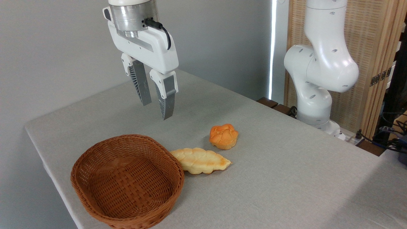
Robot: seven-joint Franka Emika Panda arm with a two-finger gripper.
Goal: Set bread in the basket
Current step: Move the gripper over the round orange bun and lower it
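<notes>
Grey cloth covers the desk [286,178]; a plain grey wall stands behind. Pincer [156,110] hangs in the air above the desk, fingers pointing down, a wide gap between them, holding nothing. Bread [224,136] lies on the desk below and to the right of the pincer, apart from it. Basket [95,165] sits front left, holding nothing. Pale leaf-shaped flat bread [201,160] lies between the two, one end touching the basket's rim.

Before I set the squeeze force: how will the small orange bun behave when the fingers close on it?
The bread looks puffy and lobed, so probably soft and light, denting under hard pressure. Its flat underside suggests it won't roll.
</notes>
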